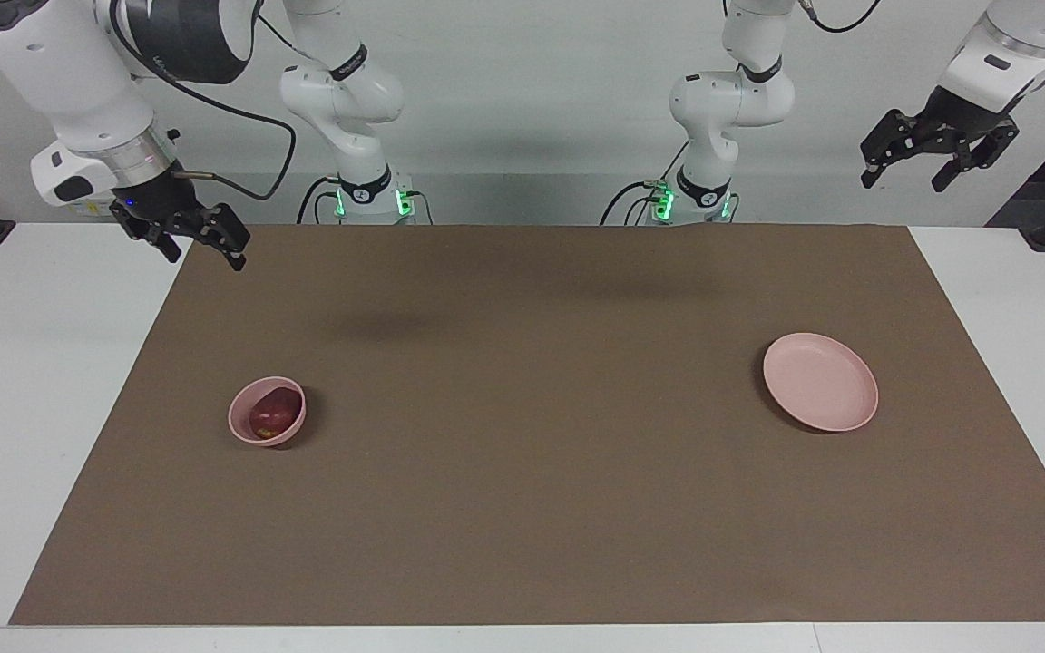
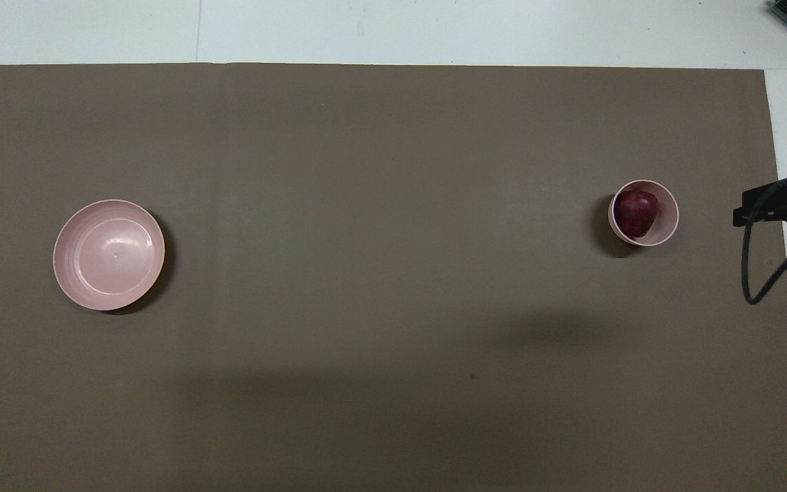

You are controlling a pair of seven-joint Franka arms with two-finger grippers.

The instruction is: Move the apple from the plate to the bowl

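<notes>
The dark red apple (image 1: 273, 413) lies inside the small deep pink bowl (image 1: 238, 421), toward the right arm's end of the table. In the overhead view the apple (image 2: 636, 212) fills much of the bowl (image 2: 671, 220). The flat pink plate (image 1: 820, 381) sits bare toward the left arm's end and also shows in the overhead view (image 2: 108, 254). My right gripper (image 1: 205, 257) is open and empty, raised over the mat's edge at its own end. My left gripper (image 1: 905, 181) is open and empty, raised high past the mat's edge at its own end.
A brown mat (image 1: 522, 508) covers most of the white table (image 1: 24, 408). Part of the right gripper's mount and its cable (image 2: 762, 208) shows at the overhead view's edge beside the bowl.
</notes>
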